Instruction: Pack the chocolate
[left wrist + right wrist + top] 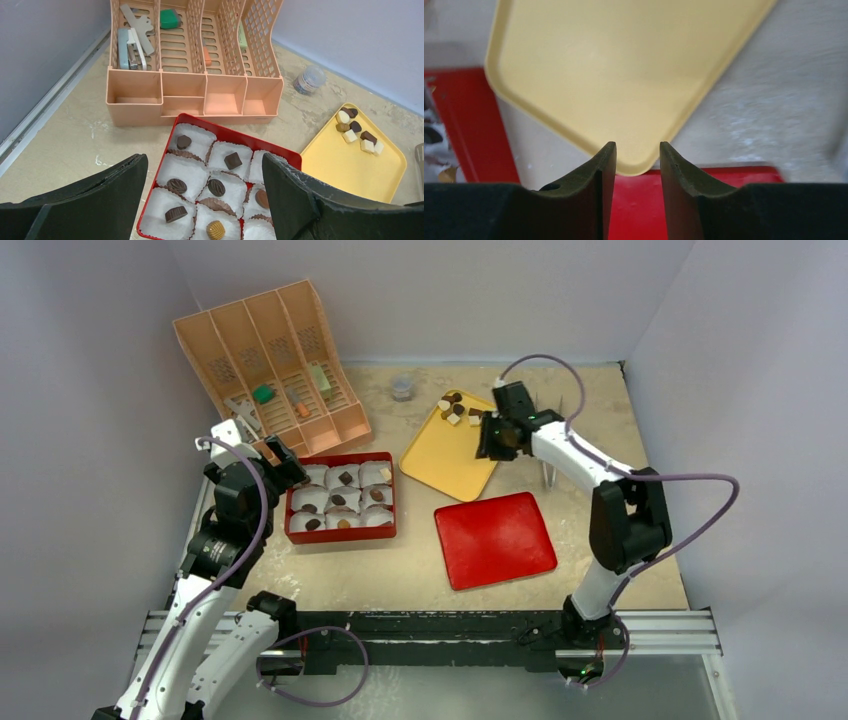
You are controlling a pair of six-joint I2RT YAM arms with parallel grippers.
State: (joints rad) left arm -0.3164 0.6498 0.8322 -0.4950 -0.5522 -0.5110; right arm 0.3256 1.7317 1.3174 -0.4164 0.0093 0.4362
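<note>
The left gripper [204,165] hangs wide open and empty over the red box [340,536], which is partly filled with chocolate [216,187]. Beyond it, the right gripper [636,146] is narrowed and empty above the yellow tray [445,465]. The loose pieces [455,408] sit at the tray's far corner. The step in hand looks like picking. The next move calls for reaching one piece and pinching it.

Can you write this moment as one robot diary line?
left end effector: open, by red box | right end effector: narrowly open, empty, over yellow tray | chocolate: some in box, loose pieces on tray
</note>
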